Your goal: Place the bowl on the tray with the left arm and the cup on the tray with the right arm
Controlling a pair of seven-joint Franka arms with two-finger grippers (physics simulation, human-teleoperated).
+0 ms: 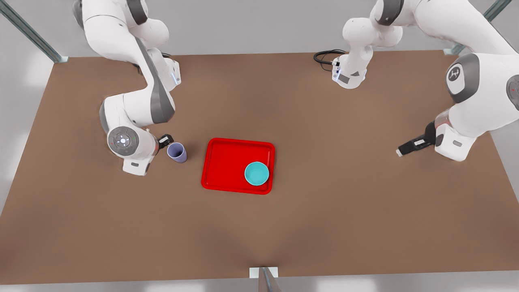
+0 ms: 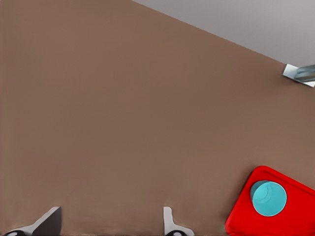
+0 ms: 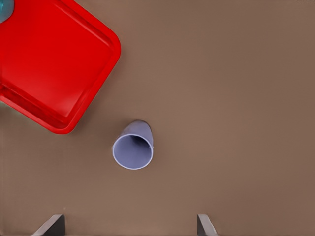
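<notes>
Teal bowl, one; lavender cup, one

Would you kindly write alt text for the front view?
A teal bowl sits on a red tray mid-table; a lavender cup stands on the brown table beside the right gripper. The left gripper waits far right, empty.
</notes>
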